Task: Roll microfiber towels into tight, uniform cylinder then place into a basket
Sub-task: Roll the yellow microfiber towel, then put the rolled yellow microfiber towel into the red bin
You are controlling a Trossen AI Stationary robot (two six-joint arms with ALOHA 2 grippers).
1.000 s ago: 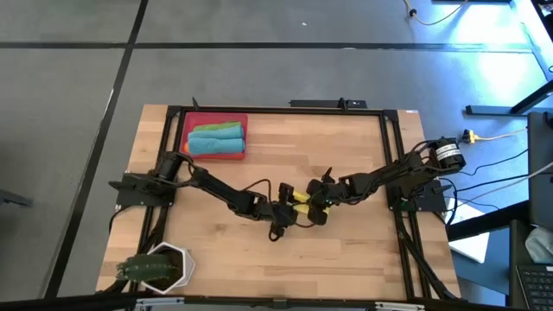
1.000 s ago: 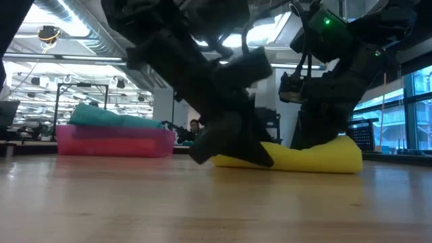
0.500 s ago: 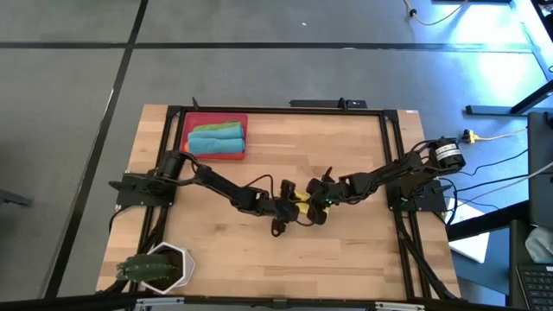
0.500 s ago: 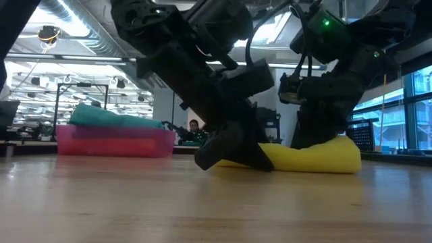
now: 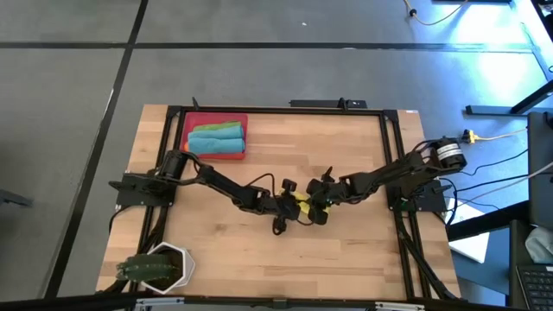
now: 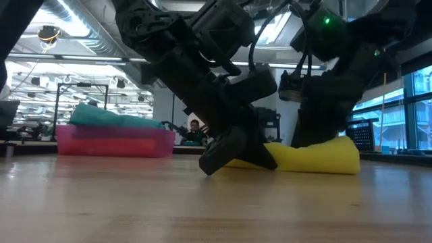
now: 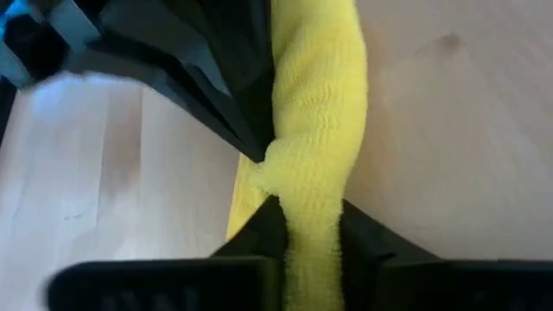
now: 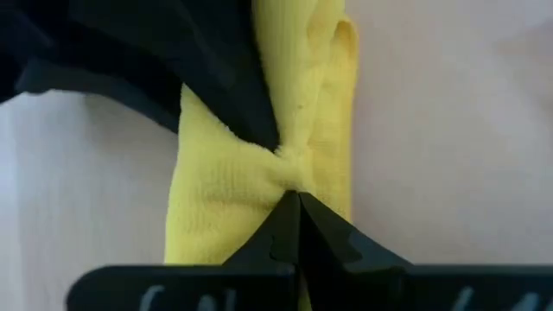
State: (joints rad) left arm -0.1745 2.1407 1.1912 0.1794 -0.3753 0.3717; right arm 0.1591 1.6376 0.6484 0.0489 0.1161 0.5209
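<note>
A yellow towel [image 6: 322,156], rolled into a cylinder, lies on its side on the wooden table near the middle [image 5: 300,202]. My left gripper [image 7: 311,220] comes at its left end and is shut on it. My right gripper [image 8: 298,200] is shut on the same roll from the right. Both grippers hide most of the roll from above. The red basket [image 5: 193,152] stands at the far left and holds two teal towels [image 5: 212,141] and a green one [image 5: 226,126]. My left gripper pinches the roll's left end [image 7: 309,186] between its two fingers [image 7: 259,233], one on each side. They slant down from the table's left and lie along the roll, which rests on the table. My right gripper's shut fingertips [image 8: 304,220] pinch a bunch of cloth [image 8: 289,168] on the roll's top. They slant down from the table's right. The roll's right end [image 6: 347,154] sticks out past them and rests on the table.
A white hexagonal pot with a plant [image 5: 160,268] stands at the near left corner. Black rails [image 5: 276,110] frame the table top. Bare wood [image 5: 346,250] lies on the near side of the grippers and toward the far right.
My left gripper has gone a little toward the table's right and down onto the yellow roll's left end, and has shut on it. The roll stays where it was on the table.
</note>
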